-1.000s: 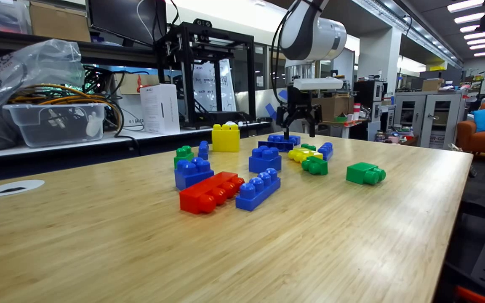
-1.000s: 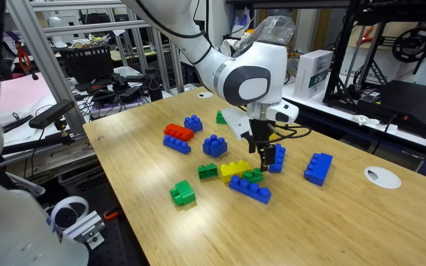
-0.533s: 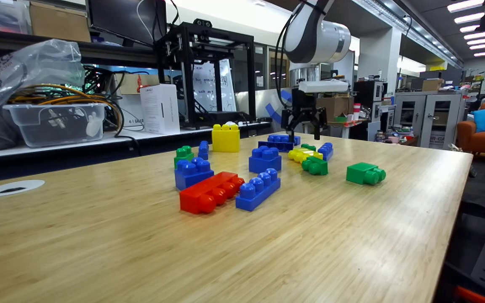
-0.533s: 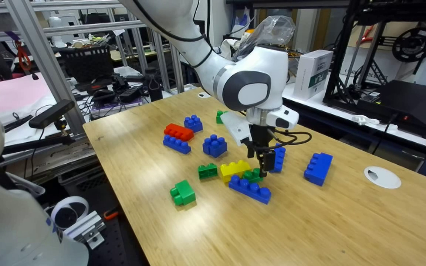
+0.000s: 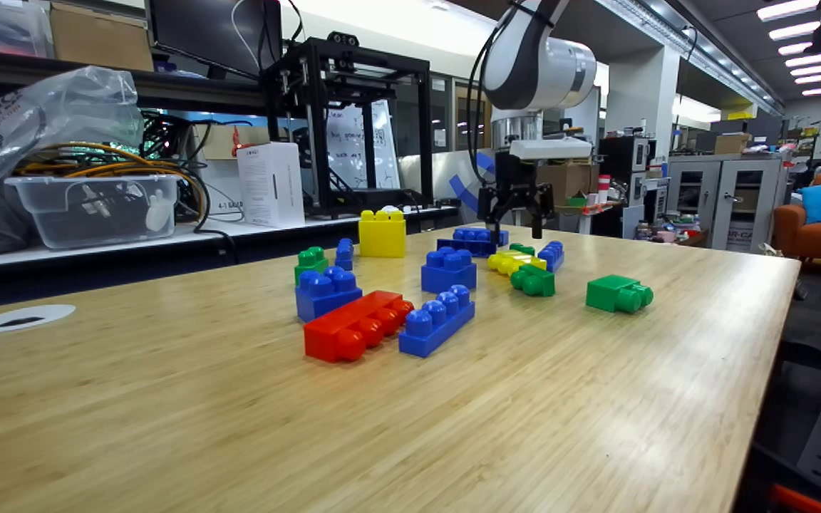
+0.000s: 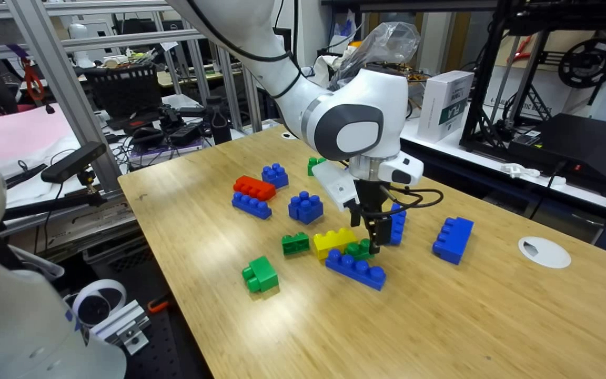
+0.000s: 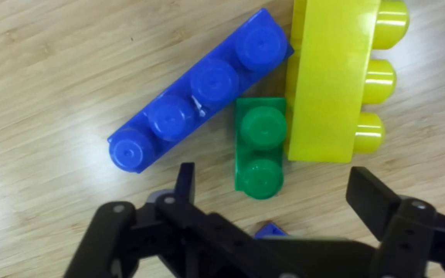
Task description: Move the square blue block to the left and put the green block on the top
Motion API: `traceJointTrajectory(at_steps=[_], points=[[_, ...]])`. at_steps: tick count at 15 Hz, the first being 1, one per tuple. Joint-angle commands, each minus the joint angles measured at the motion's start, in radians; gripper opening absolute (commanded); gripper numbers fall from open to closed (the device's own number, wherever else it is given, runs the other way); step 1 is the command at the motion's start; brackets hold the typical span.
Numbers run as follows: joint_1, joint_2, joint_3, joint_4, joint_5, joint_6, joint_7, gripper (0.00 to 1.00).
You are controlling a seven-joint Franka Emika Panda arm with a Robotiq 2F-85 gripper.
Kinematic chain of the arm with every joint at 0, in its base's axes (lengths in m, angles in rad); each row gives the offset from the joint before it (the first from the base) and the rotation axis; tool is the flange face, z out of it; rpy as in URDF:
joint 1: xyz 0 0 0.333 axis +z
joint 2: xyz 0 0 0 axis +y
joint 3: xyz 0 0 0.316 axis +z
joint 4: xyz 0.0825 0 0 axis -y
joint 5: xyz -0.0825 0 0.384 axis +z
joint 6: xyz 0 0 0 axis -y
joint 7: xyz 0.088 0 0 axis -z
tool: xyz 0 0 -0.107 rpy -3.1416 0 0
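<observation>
Two chunky square blue blocks show in both exterior views, one nearer the middle (image 6: 305, 208), the other farther back (image 6: 274, 176) beside a red brick; which the task means I cannot tell. A small dark-green green block (image 7: 261, 146) lies studs up, tucked between a long blue brick and a yellow brick. Another small dark-green block (image 6: 295, 244) rests on its side beside the yellow brick. My gripper (image 7: 271, 169) hovers near the tucked green block's end, fingers wide apart and nothing held. In an exterior view the gripper (image 5: 516, 237) is above the table; its exact height is unclear.
The yellow brick (image 7: 326, 81) and long blue brick (image 7: 203, 90) crowd the green block. A blue brick (image 6: 397, 225) stands behind the gripper, with another blue brick (image 6: 453, 240) farther right. Red (image 6: 254, 188) and brighter green (image 6: 261, 275) bricks lie elsewhere on the table.
My gripper has moved toward the tucked green block, going slightly lower, and has barely shifted over the last half second. It stays open. The blocks have not moved.
</observation>
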Motion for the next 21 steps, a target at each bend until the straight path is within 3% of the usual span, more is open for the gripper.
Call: traceJointTrajectory(at_steps=[1,16,17,19,21], points=[[-0.016,-0.005,0.01,-0.018,0.014,0.037,-0.046,1.0],[-0.032,0.042,0.021,-0.015,0.031,0.1,-0.094,1.0],[-0.033,0.045,0.021,-0.015,0.032,0.106,-0.094,0.75],[-0.033,0.048,0.02,-0.017,0.03,0.117,-0.094,0.68],[-0.034,0.047,0.02,-0.017,0.029,0.12,-0.095,0.52]])
